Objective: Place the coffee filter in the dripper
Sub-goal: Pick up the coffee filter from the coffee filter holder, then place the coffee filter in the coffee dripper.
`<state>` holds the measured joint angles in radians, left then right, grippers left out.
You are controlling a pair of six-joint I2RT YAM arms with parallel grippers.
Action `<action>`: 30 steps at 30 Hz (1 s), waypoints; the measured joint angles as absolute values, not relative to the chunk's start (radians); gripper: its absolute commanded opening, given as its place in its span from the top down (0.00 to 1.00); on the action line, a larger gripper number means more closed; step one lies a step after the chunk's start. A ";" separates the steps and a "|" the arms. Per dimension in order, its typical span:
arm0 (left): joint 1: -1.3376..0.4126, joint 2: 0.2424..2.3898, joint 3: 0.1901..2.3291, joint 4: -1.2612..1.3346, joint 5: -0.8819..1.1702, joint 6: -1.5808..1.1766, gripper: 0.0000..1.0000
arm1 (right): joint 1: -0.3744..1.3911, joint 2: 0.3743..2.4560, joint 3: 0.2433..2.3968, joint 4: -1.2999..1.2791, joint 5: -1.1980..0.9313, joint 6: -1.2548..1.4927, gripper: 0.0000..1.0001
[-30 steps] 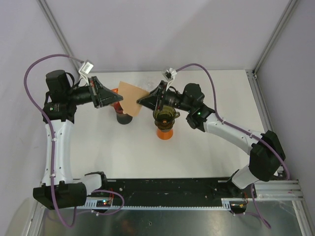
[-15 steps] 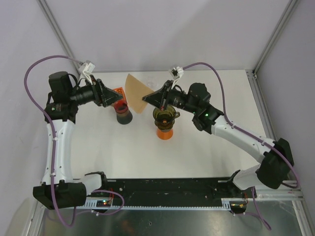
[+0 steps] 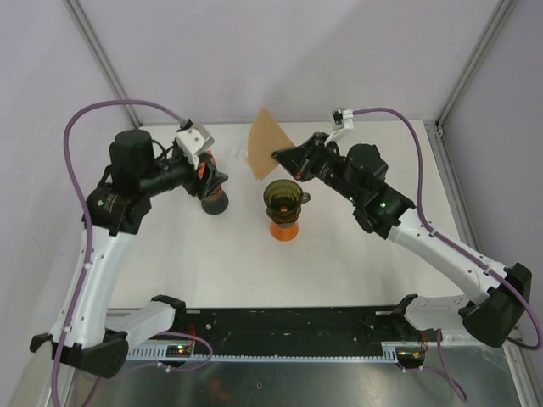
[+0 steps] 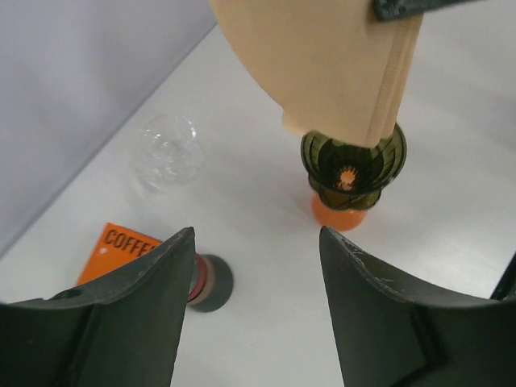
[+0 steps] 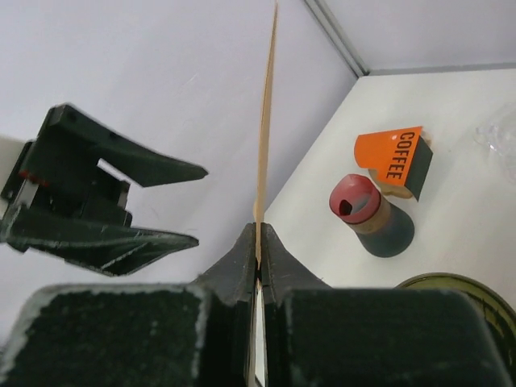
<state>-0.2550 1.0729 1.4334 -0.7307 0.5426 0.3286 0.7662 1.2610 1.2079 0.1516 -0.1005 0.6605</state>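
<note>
The right arm reaches in diagonally with the right gripper (image 3: 277, 155) pinching one edge of the coffee filter (image 3: 265, 141), holding it upright in the air above the dripper (image 3: 284, 200) on the counter (image 3: 212, 254), while the left gripper (image 4: 256, 242) hangs spread and empty off to its left.

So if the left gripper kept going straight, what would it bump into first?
Probably the coffee filter, just ahead of the open left gripper; the dripper stands lower down. Depth is unclear, but it would touch the filter before the table.
</note>
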 measured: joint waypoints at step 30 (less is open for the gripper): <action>-0.280 0.963 1.526 -1.018 1.078 0.292 0.67 | 1.008 1.066 1.110 0.271 -0.197 0.327 1.00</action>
